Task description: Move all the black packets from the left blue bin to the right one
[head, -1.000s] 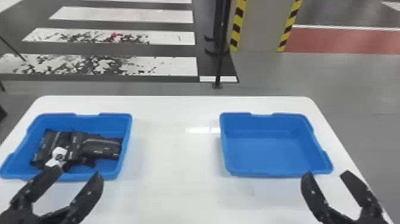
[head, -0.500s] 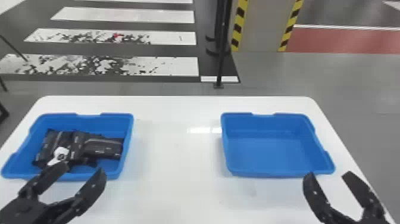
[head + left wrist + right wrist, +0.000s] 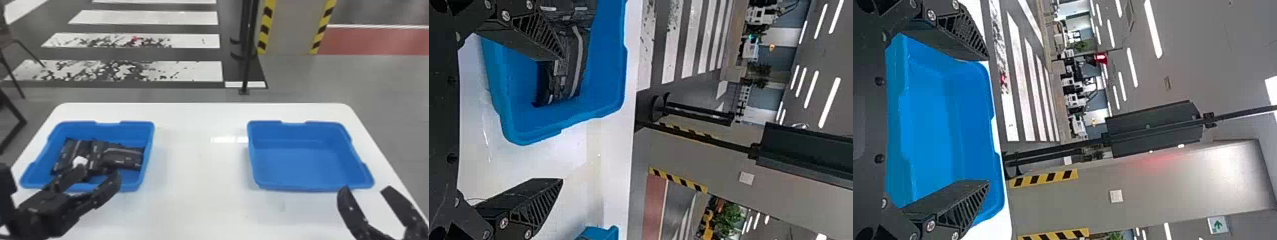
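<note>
Now, left end effector (image 3: 99,172) farther forward, nearer black packets (image 3: 123,158).

The left gripper (image 3: 99,174) and right gripper (image 3: 366,189) were black, with tapering, wedge-shaped fingers (image 3: 524,195). Slanted openwork ribs (image 3: 541,206) ran along the fingers' sides, and round silvery screws (image 3: 504,223) studded their bases.

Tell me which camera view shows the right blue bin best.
The head view: the right blue bin shows almost whole there, with its inside and rim in sight. The right wrist view looks into it from nearer, but the right gripper covers parts. The left wrist view catches one corner.
</note>
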Motion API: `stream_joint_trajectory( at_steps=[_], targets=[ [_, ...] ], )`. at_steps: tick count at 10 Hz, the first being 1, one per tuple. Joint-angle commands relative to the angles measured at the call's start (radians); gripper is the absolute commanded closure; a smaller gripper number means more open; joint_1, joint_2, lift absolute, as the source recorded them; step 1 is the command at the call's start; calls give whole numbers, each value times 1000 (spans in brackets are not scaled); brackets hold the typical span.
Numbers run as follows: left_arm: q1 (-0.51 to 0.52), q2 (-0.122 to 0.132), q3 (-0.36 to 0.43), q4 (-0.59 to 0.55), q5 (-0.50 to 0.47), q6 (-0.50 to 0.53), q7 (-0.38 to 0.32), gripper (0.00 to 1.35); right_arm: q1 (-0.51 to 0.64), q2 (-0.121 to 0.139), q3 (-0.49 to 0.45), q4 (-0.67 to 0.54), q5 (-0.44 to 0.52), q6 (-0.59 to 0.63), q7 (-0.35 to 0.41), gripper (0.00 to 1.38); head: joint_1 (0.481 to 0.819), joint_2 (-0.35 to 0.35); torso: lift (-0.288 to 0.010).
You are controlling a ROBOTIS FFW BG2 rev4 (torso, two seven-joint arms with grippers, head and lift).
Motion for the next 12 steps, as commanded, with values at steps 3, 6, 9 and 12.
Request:
stream_joint_trajectory(
  at_steps=[3, 6, 9, 12],
  targets=[
    [-195, 28, 23, 136, -55, 130, -4, 176, -5, 1, 8, 8, 0, 1, 0, 151, 695, 32, -138],
    [-343, 77, 23, 222, -121, 297, -29, 176, -7, 1, 10, 13, -2, 1, 0, 153, 695, 85, -138],
    [-488, 99, 11, 345, -191, 422, -73, 176, -10, 1, 16, 18, -2, 3, 0, 151, 695, 106, -138],
    [-620, 131, -72, 465, -253, 493, -127, 176, -17, 1, 24, 31, -4, 11, 0, 153, 695, 115, -138]
  ],
)
